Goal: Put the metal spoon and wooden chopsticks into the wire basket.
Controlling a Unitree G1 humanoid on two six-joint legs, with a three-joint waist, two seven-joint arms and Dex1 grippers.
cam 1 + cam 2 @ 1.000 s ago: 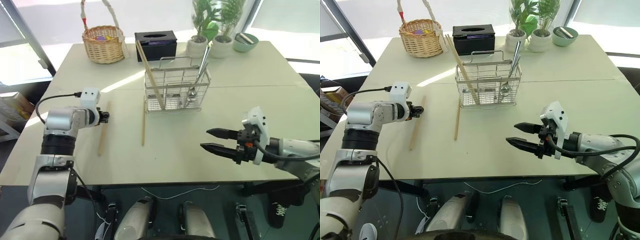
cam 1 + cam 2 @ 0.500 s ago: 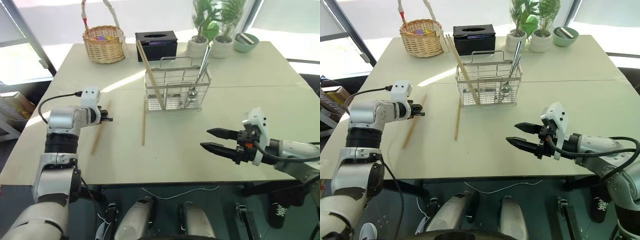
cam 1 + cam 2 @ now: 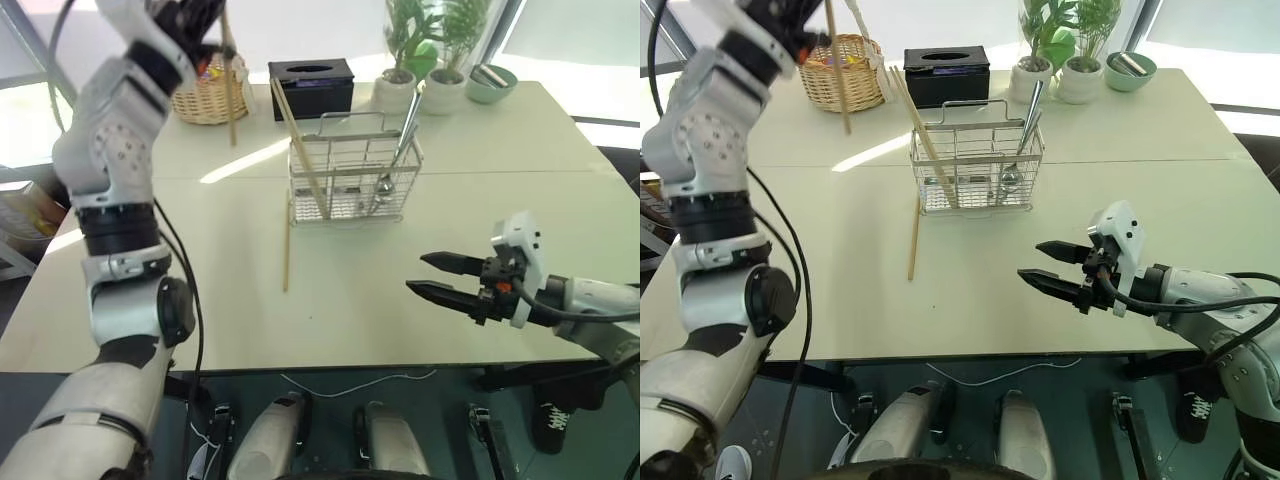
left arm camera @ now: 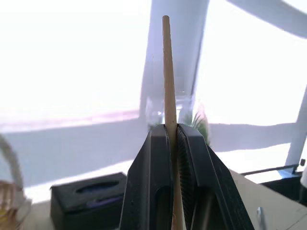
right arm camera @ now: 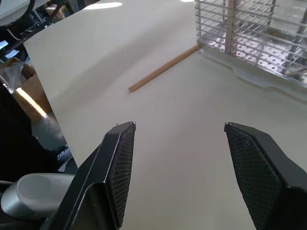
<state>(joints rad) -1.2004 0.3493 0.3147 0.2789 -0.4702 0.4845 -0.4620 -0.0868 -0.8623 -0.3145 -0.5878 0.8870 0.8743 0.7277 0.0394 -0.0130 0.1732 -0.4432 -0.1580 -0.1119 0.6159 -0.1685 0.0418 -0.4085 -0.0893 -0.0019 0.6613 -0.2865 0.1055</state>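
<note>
Chopsticks are kind of all over the place: one wooden chopstick is clamped between the black fingers of the left gripper, way up in the upper left of the head view, with the stick hanging down in front of the round wicker basket. Another chopstick lies flat on the cream table, just left of center, its far end right at the lower left corner of the wire basket. A couple more sticks already stand leaning in the left part of that basket, poking out well above the rail. Metal spoon is in the right part of the basket, bowl down, handle sticking up toward the potted plants. Right gripper hovers over the table at lower right, fingers spread apart with nothing between them. Black tissue box sits behind the wire basket.
</note>
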